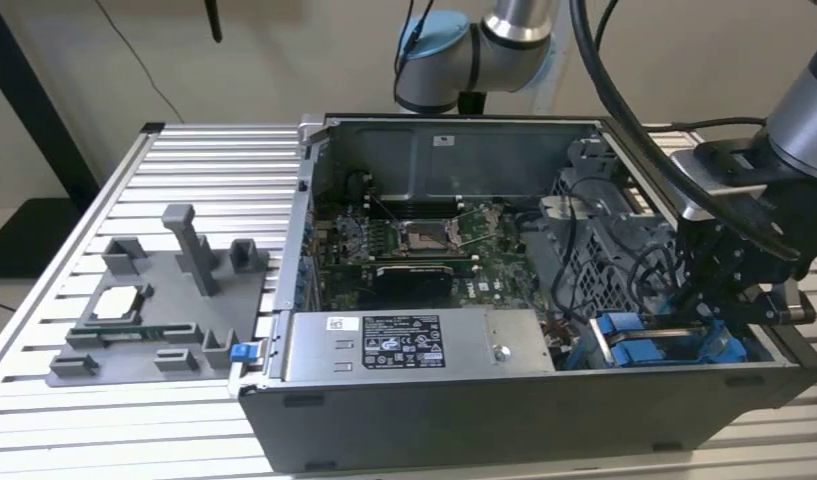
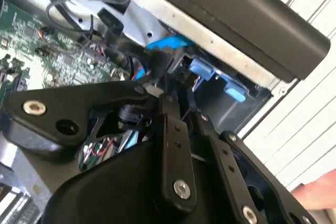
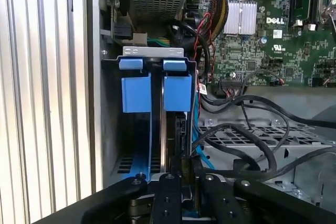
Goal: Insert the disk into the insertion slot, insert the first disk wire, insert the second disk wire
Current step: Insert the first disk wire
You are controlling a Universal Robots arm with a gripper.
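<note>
gripper (image 3: 181, 157) at insertion slot (image 3: 152, 52); jaw state: cannot tell. disk (image 3: 176, 129) looks seated just ahead of jaws. blue wire (image 3: 197, 132) beside jaws, judged not yet plugged.

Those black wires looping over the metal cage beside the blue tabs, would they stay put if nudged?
Probably not: the black wires sag in loose loops over the perforated cage, so they look floppy and light. They would likely spring partway back, since some seem plugged into the green board. A hard tug might unplug them.
</note>
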